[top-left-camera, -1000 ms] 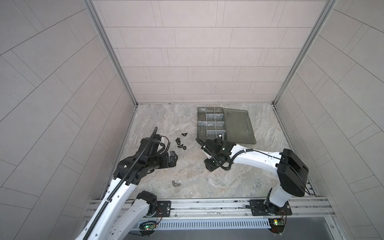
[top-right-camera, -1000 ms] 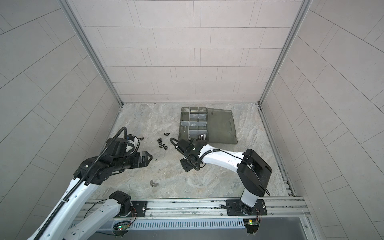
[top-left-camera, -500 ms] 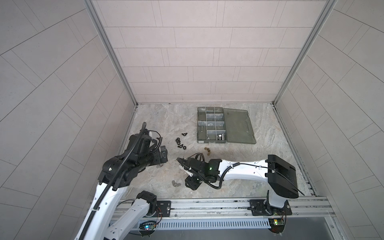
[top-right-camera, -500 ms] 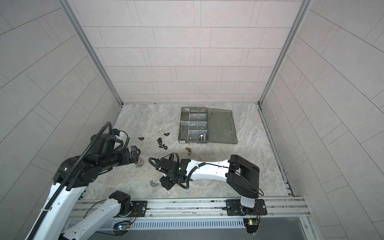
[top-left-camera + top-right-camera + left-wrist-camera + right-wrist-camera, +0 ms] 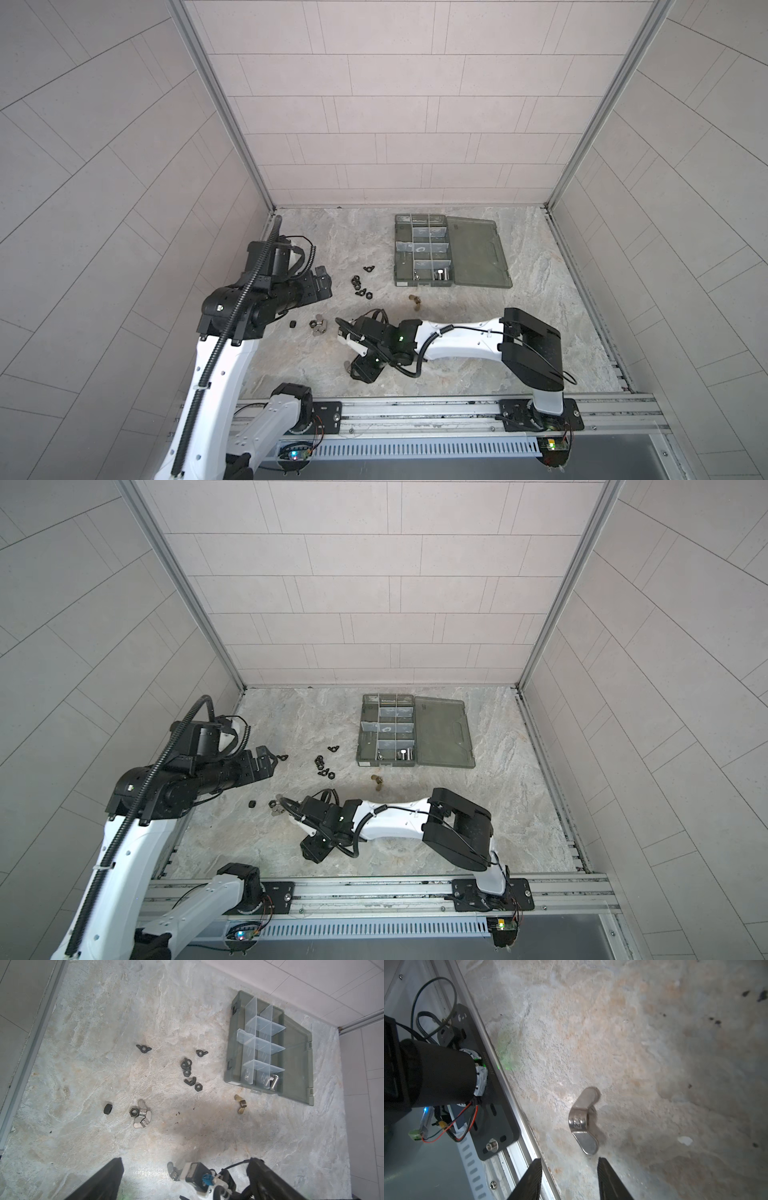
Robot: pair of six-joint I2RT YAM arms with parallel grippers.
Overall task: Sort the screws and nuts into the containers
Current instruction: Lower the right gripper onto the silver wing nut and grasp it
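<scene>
Silver wing nut (image 5: 583, 1121), loose on the counter (image 5: 654, 1043).
Small, rigid, smooth metal, judged light and apt to slip; best pinched across the narrow hub. It is found just ahead of the right hand (image 5: 569, 1160), which is part-spread and empty. The left hand (image 5: 322, 284) is spread wide, empty.

You'll find the smoky-grey translucent plastic organizer box (image 5: 397, 266) at the back right of the marble-patterned tabletop (image 5: 478, 374), with its lid lying to the right. Silver hex-head bolts (image 5: 274, 1081) lie in its front row. The black nuts (image 5: 360, 286) are to its left and the brass wing nut (image 5: 415, 302) in front. Silver wing nuts (image 5: 142, 1115) cluster further front-left. A lone silver wing nut (image 5: 582, 1124) lies by the front rail, just beyond your right gripper (image 5: 569, 1163).
</scene>
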